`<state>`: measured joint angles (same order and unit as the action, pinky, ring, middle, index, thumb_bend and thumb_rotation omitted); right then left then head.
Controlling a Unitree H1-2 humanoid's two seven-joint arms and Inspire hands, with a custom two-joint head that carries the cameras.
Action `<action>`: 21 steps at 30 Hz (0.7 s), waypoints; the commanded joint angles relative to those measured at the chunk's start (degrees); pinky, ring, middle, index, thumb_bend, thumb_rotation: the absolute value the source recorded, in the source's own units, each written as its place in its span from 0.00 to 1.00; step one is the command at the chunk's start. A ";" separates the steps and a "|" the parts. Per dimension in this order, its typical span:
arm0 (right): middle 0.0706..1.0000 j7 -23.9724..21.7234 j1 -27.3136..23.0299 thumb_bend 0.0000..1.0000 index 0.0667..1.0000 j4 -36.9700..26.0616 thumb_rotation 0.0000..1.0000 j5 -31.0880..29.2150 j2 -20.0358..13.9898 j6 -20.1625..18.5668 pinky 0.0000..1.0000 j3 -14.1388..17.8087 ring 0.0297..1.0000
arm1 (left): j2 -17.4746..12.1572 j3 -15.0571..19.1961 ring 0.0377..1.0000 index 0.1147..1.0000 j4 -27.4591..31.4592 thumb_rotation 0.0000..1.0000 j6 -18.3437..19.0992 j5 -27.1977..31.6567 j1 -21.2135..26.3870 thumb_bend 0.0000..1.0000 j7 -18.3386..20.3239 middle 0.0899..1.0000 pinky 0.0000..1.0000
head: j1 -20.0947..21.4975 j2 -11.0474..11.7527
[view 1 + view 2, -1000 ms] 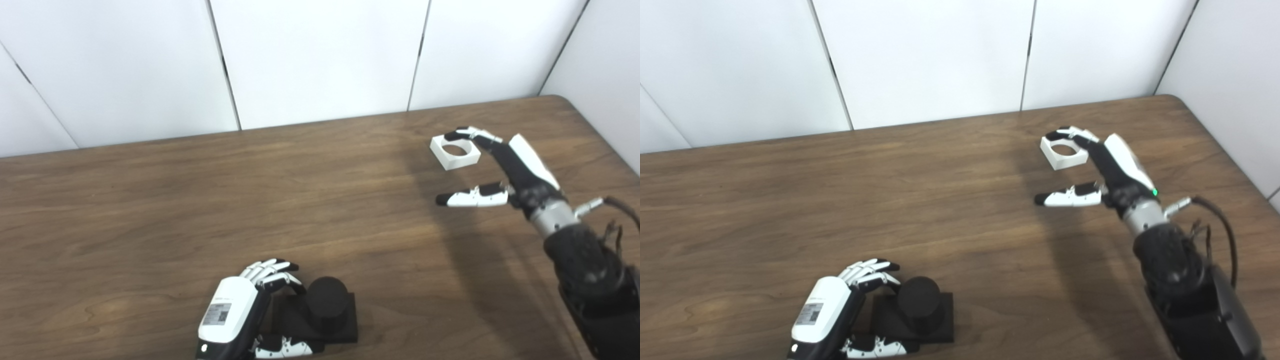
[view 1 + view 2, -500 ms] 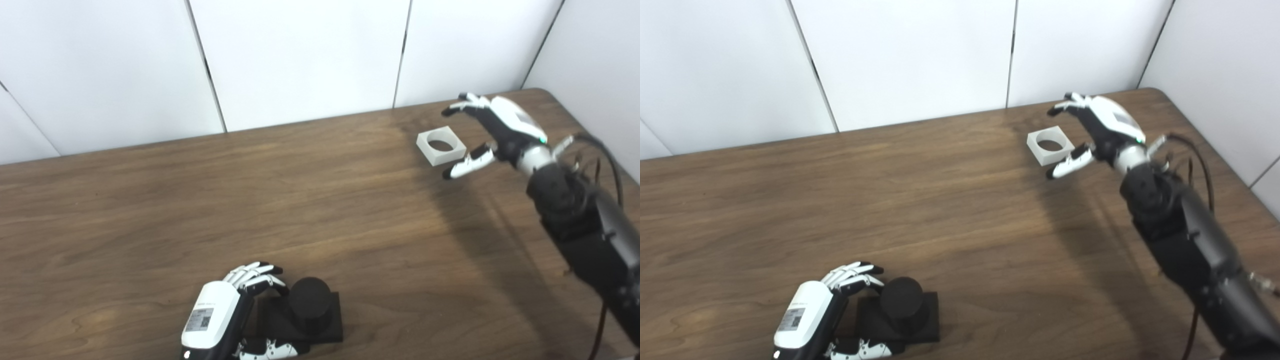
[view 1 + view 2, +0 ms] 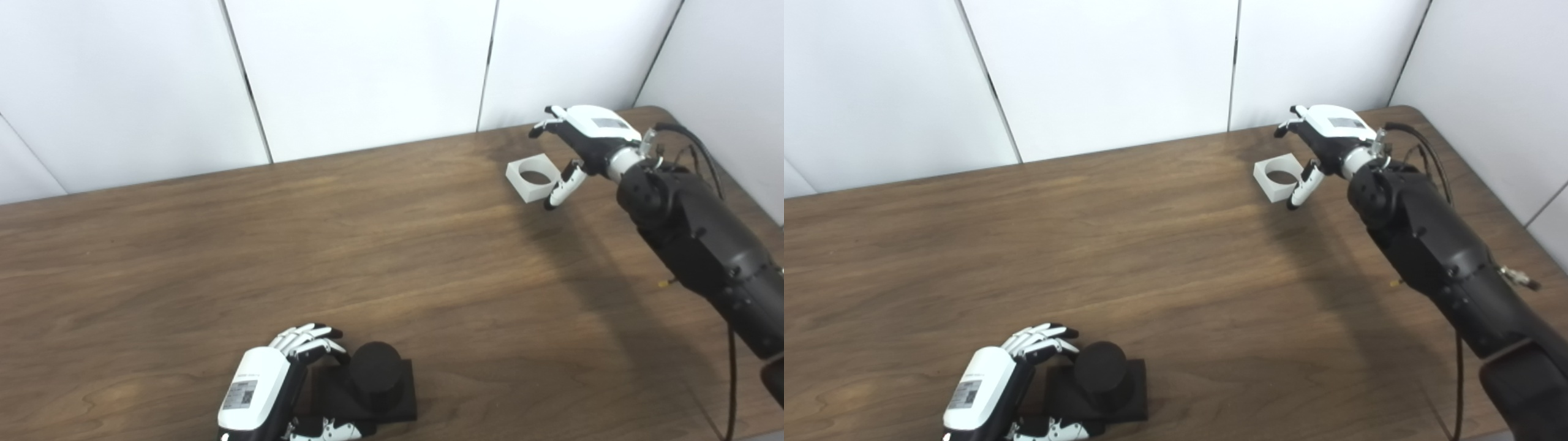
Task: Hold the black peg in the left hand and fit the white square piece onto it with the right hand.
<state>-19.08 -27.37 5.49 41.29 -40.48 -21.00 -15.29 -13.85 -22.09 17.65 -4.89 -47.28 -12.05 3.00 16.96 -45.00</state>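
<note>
The black peg (image 3: 375,369) is a short cylinder on a black square base (image 3: 392,401), near the table's front edge. My left hand (image 3: 260,398) wraps the base's left side, fingers (image 3: 309,343) curled on its back corner and thumb along its front. The white square piece (image 3: 531,177), with a round hole, lies flat at the far right. My right hand (image 3: 579,141) hovers open just right of it. Its fingers (image 3: 1289,125) arch over the far side. The thumb (image 3: 1300,190) hangs by the near right corner. The hand holds nothing.
The brown wooden table (image 3: 367,245) ends at white wall panels (image 3: 367,73) along the back and right. Its rounded far right corner (image 3: 664,113) lies just behind my right hand. A black cable (image 3: 695,150) loops off my right forearm.
My right hand has reached farther back, from in front of the white piece to beside it, its thumb now pointing down. The camera has shifted. The left hand and peg are unchanged.
</note>
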 commanded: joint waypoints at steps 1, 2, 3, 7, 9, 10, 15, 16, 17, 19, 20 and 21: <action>1.00 -0.04 -3.58 0.94 0.81 0.26 0.11 1.60 -1.88 2.19 1.00 -0.09 1.00 | -1.14 -0.25 0.84 0.42 -0.39 0.05 1.21 -1.87 -1.41 0.51 2.25 0.76 0.86 | 0.12 -0.04; 1.00 -0.18 -3.83 0.94 0.81 0.78 0.12 1.88 -1.87 2.43 1.00 -0.39 1.00 | -1.10 -0.25 0.84 0.42 -0.40 0.05 1.13 -1.90 -1.46 0.51 2.14 0.76 0.86 | 0.12 -0.04; 1.00 -0.40 -4.13 0.94 0.81 1.39 0.12 2.17 -1.85 2.70 1.00 -0.74 1.00 | -1.06 -0.23 0.83 0.42 -0.39 0.05 1.04 -1.89 -1.53 0.51 2.03 0.76 0.86 | 0.15 -0.07; 1.00 -0.57 -5.58 0.93 0.81 4.53 0.12 3.21 -1.59 4.11 1.00 -2.33 1.00 | -1.07 -0.09 0.83 0.42 -0.40 0.05 0.64 -1.76 -1.69 0.51 1.58 0.75 0.85 | 0.17 -0.14; 0.99 -0.17 -6.34 0.93 0.81 6.30 0.12 3.66 -1.19 4.98 1.00 -2.90 1.00 | -1.10 -0.01 0.83 0.42 -0.43 0.04 0.54 -1.70 -1.75 0.51 1.54 0.75 0.85 | 0.15 -0.10; 0.98 0.06 -6.79 0.93 0.81 7.26 0.12 3.89 -0.94 5.50 1.00 -3.17 1.00 | -1.15 0.00 0.83 0.42 -0.32 0.04 0.65 -1.65 -1.79 0.51 1.79 0.75 0.85 | 0.16 -0.10; 0.97 -0.19 -9.45 0.90 0.81 11.29 0.14 5.44 0.03 7.10 1.00 -5.02 1.00 | -1.20 -0.05 0.83 0.42 -0.01 0.04 0.60 -1.38 -1.91 0.51 2.18 0.75 0.86 | 0.17 -0.10; 0.97 -0.55 -10.07 0.89 0.81 12.15 0.14 5.88 0.12 7.40 1.00 -5.68 1.00 | -1.17 -0.05 0.83 0.42 -0.02 0.04 0.51 -1.41 -1.93 0.51 2.07 0.75 0.85 | 0.17 -0.10; 0.96 -0.88 -10.58 0.88 0.81 12.87 0.14 6.24 0.17 7.68 1.00 -6.28 1.00 | -1.15 -0.06 0.83 0.42 -0.02 0.04 0.48 -1.47 -1.94 0.51 2.02 0.75 0.85 | 0.17 -0.10; 0.96 -1.72 -11.36 0.85 0.80 13.96 0.13 6.41 0.18 8.27 1.00 -7.17 1.00 | -1.06 -0.09 0.83 0.42 0.15 0.04 0.63 -1.69 -2.04 0.51 2.07 0.75 0.85 | 0.07 -0.17; 0.95 -2.00 -11.59 0.83 0.80 14.31 0.12 6.38 0.19 8.48 1.00 -7.41 1.00 | -1.03 -0.10 0.83 0.42 0.20 0.04 0.70 -1.76 -2.08 0.51 2.09 0.75 0.85 | 0.07 -0.17; 0.95 -2.26 -11.91 0.82 0.79 14.92 0.12 6.29 0.29 8.74 1.00 -7.65 1.00 | -1.00 -0.11 0.83 0.42 0.25 0.04 0.72 -1.79 -2.12 0.51 2.07 0.75 0.85 | 0.02 -0.20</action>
<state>-21.24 -35.89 20.45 46.86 -39.57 -13.21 -23.27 -13.82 -21.96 18.16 -5.07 -47.31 -12.89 3.07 16.96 -45.09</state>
